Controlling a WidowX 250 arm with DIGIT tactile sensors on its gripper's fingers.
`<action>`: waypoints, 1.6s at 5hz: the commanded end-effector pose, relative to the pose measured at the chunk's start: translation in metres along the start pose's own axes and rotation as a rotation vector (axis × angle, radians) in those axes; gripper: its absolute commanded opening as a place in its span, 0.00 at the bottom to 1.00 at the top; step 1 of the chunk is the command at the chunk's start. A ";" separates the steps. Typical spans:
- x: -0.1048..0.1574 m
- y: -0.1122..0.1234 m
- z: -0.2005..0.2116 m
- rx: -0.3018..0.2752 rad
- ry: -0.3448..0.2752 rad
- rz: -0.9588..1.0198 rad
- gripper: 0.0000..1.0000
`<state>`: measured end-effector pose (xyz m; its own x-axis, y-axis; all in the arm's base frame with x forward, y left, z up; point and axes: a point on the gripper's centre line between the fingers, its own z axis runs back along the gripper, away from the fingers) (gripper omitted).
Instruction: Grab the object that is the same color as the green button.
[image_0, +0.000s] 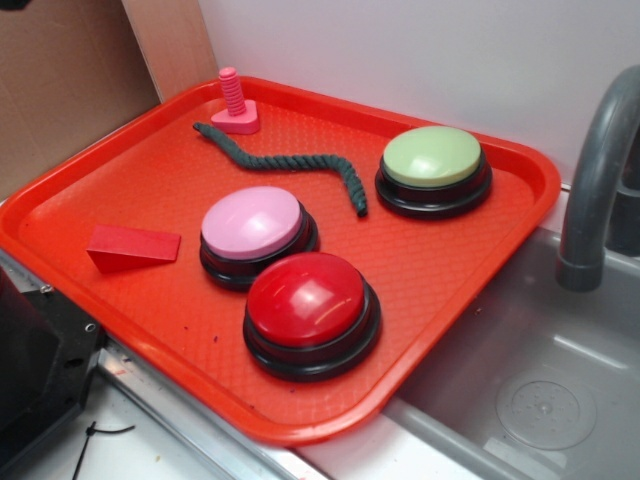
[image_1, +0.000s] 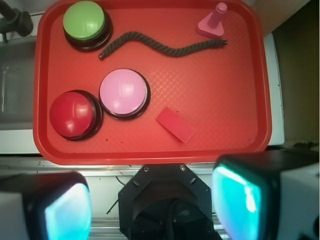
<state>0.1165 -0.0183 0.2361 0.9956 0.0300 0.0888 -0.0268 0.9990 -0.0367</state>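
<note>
Where the rope (image_0: 285, 160) snakes between pink peg (image_0: 235, 102) and green button (image_0: 433, 168), end effector (image_1: 152, 202) released, well apart.

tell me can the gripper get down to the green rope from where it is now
Probably yes. The gripper hangs open above the tray's near edge, and the green rope lies flat and uncovered. Only its far end lies close beside the pink peg.

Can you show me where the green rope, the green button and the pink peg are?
Long dark green twisted rope (image_0: 283, 164): exterior view, on its wavy middle.
Round pale-green domed push button (image_0: 432, 155): exterior view, on the dome's top.
Pink bolt-shaped peg (image_1: 214, 21): wrist view, on its threaded shaft.
</note>
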 end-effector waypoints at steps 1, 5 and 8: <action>0.000 0.000 0.000 0.000 0.000 0.000 1.00; 0.072 0.046 -0.056 0.138 0.008 -0.394 1.00; 0.128 0.049 -0.122 0.100 -0.082 -0.906 1.00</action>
<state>0.2474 0.0410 0.1107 0.6458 -0.7592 0.0809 0.7479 0.6503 0.1332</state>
